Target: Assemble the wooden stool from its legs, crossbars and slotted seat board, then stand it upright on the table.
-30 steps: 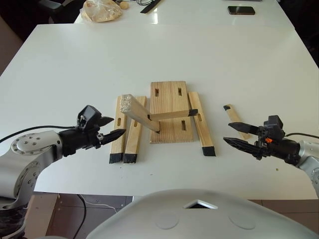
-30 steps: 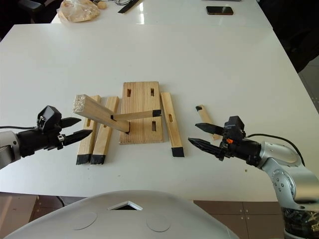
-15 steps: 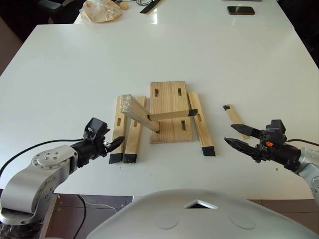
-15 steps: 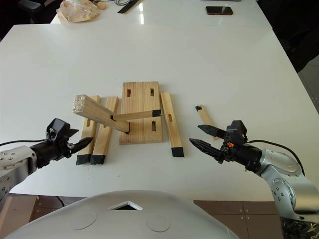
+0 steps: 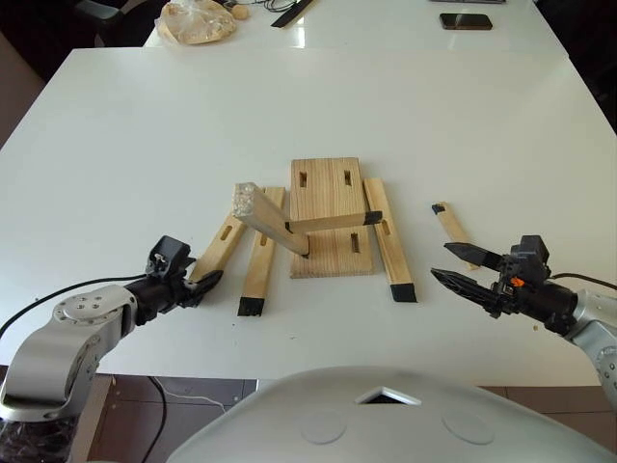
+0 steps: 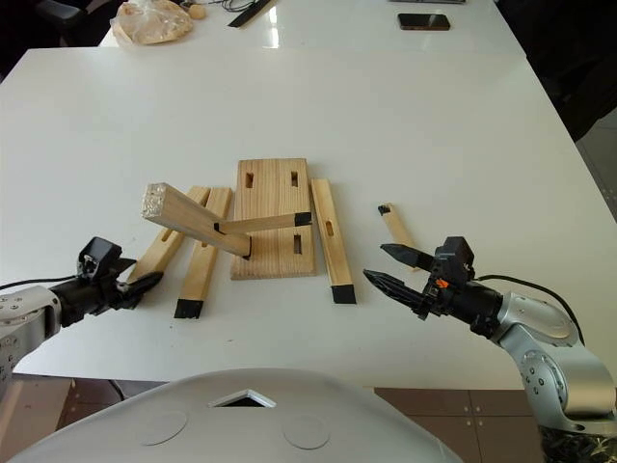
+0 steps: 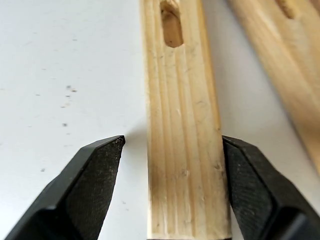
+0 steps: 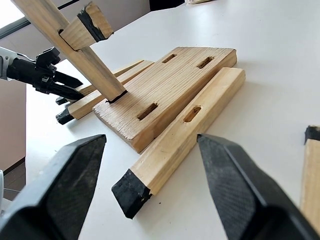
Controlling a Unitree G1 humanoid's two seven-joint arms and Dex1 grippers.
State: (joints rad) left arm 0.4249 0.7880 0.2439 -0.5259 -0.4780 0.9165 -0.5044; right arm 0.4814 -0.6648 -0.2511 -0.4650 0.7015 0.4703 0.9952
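The seat board [image 5: 328, 198] lies flat in the middle of the white table [image 5: 145, 145]. One leg [image 5: 270, 224] stands tilted in its near-left slot, leaning left, with a crossbar [image 5: 333, 222] plugged into its side and reaching right over the board. Left of the board two more legs lie flat: the slanted outer leg [image 5: 224, 243] and, just beside the board, the inner leg [image 5: 258, 258]. The left gripper [image 5: 200, 282] straddles the outer leg's near end, its fingers [image 7: 100, 165] apart, one touching the wood, the other just off it. A fourth leg [image 5: 388, 241] lies against the board's right edge. Farther right lies a short bar [image 5: 453, 230]. The right gripper [image 5: 440, 260] hovers spread wide just near of that bar, holding nothing.
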